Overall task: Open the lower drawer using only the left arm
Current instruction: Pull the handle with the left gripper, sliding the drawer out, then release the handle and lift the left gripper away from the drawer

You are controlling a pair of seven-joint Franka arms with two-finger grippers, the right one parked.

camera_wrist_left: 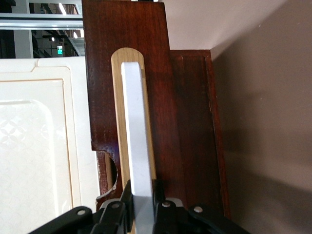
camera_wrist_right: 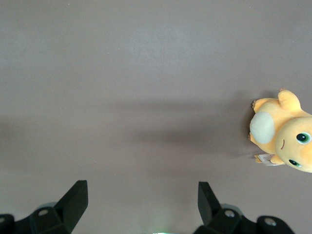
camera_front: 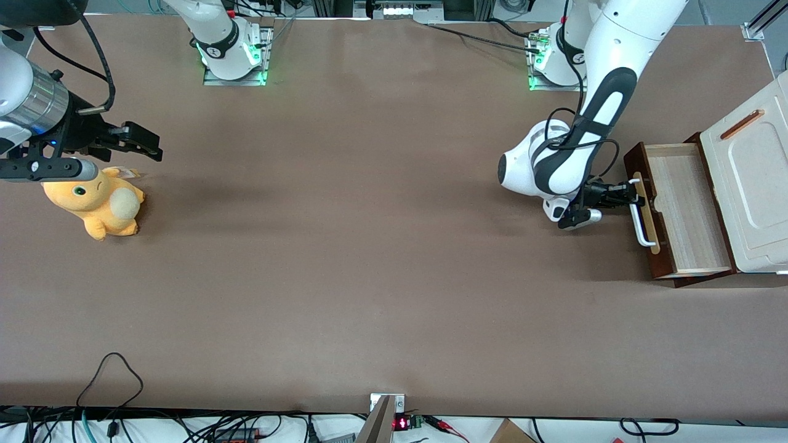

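The lower drawer (camera_front: 683,209) stands pulled well out of the cabinet (camera_front: 754,184), its pale wood inside showing. Its dark brown front (camera_wrist_left: 146,97) carries a white bar handle (camera_front: 641,215) on a pale wood strip (camera_wrist_left: 119,122). The left arm (camera_front: 591,117) reaches down to the drawer front, and my gripper (camera_front: 634,192) is shut on the white bar handle (camera_wrist_left: 136,146) near the end farther from the front camera. In the left wrist view one black finger (camera_wrist_left: 126,195) presses on each side of the bar.
The cabinet's white moulded top (camera_front: 757,166) with a small orange-brown strip (camera_front: 742,124) lies above the drawer, at the working arm's end of the table. An orange plush toy (camera_front: 98,203) lies toward the parked arm's end. Cables trail along the table's front edge (camera_front: 111,369).
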